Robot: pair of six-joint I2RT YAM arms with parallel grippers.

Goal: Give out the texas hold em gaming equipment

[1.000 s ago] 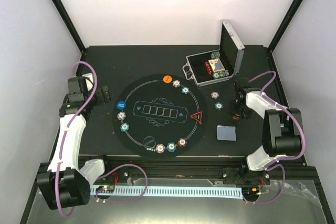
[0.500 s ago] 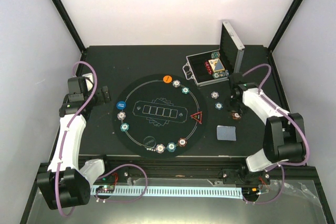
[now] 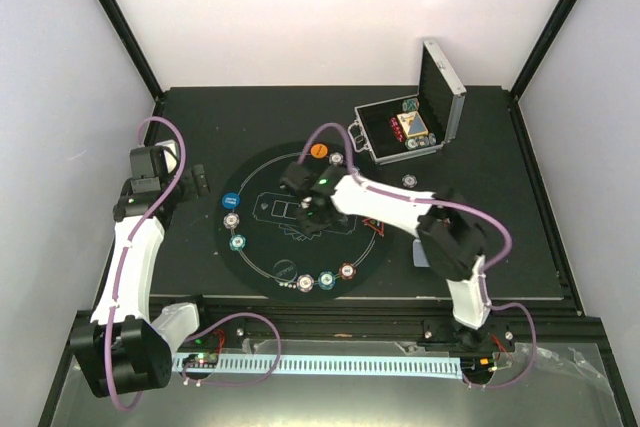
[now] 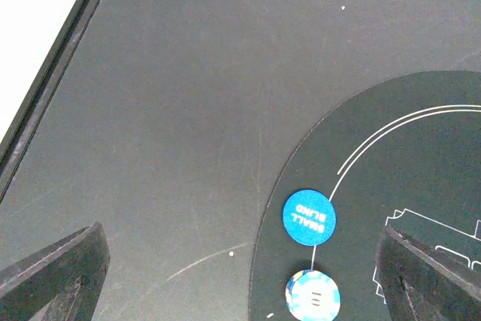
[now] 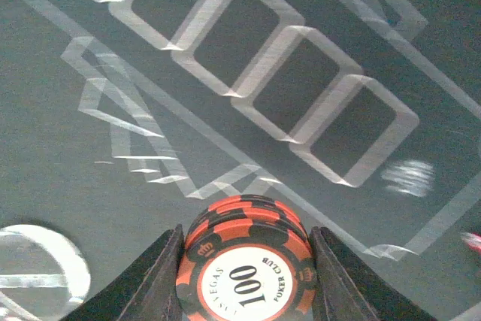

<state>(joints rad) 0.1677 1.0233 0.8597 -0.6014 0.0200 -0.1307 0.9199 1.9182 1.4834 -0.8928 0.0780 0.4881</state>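
Note:
My right gripper is shut on a short stack of red-and-black poker chips marked 100, held just above the card boxes printed in the middle of the round black mat. From above, the right gripper reaches over the mat's centre. Around the mat's ring lie chips, a blue disc, an orange disc and a red triangle marker. At the mat's left edge my left gripper stands open and empty, with the blue disc and a white-teal chip below it.
The open silver case with more chips and cards stands at the back right. One loose chip lies off the mat beside it. Grey-blue cards lie at the right, partly under my right arm.
My right arm has swung from the table's right side to over the mat's centre, carrying the chip stack. The left arm has not moved.

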